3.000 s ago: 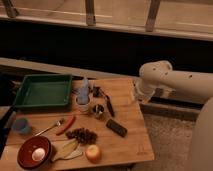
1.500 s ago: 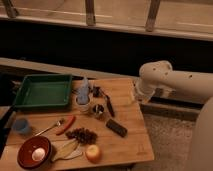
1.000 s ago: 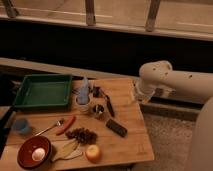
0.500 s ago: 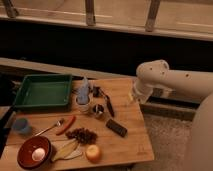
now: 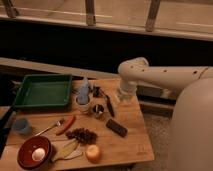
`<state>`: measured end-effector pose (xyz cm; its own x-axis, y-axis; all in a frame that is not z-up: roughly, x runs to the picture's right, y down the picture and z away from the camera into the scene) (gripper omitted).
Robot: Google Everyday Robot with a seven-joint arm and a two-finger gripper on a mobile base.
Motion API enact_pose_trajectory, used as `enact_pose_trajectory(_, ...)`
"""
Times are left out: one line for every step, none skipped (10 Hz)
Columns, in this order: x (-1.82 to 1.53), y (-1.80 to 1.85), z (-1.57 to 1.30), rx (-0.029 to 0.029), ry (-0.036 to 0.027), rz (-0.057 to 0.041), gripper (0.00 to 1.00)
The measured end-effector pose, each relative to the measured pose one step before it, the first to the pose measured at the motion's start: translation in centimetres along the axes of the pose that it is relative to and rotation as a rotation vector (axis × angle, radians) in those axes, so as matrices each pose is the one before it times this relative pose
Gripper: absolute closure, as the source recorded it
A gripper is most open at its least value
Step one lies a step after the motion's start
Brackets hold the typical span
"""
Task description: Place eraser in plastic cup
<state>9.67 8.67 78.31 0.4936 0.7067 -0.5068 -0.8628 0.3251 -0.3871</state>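
Observation:
The eraser point(image 5: 116, 128), a flat dark block, lies on the wooden table toward its right side. The light-blue plastic cup point(image 5: 21, 126) stands at the table's far left edge. My gripper point(image 5: 122, 96) hangs at the end of the white arm, above the table's back right part. It is behind and a little right of the eraser, apart from it, and far from the cup.
A green tray point(image 5: 43, 91) is at the back left. A white cup with a blue thing point(image 5: 82, 102), a small dark shiny cup point(image 5: 98, 110) and a black pen-like stick point(image 5: 109, 106) stand mid-table. A red bowl with an egg point(image 5: 33, 153), an apple point(image 5: 93, 153), a chili point(image 5: 65, 125) and dark grapes are in front.
The arm has swung left and a little forward, bringing the gripper over the table's back right part. The objects on the table have not moved.

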Motion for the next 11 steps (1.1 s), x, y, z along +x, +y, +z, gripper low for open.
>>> enact_pose_trajectory(0.048,0.997,0.337,-0.00161,0.01035,-0.02813,0.40)
enact_pose_trajectory(-0.079,1.935,0.771,0.00505,0.01848,-0.05809,0.40)
enact_pose_trajectory(-0.034,1.164,0.643,0.00155,0.01571,-0.03513,0.40)
enact_pose_trajectory(-0.011,0.686,0.592,0.00814,0.01508,-0.03213,0.40)
enact_pose_trajectory(-0.069,0.726,0.455,0.00123,0.01154,-0.02324,0.40)
enact_pose_trajectory(-0.362,0.645,0.300,0.00200,0.00934,-0.02268,0.40)
enact_pose_trajectory(-0.182,0.541,0.212,0.00129,0.01122,-0.02006,0.40)
enact_pose_trajectory(-0.092,0.557,0.236,0.00621,0.01208,-0.02720,0.40)
enact_pose_trajectory(0.095,0.545,0.004,0.00239,0.00570,-0.01890,0.40)
enact_pose_trajectory(-0.056,-0.154,0.026,0.00609,-0.00336,-0.00411,0.40)
enact_pose_trajectory(0.086,-0.063,-0.026,-0.00045,-0.00080,0.00235,0.40)
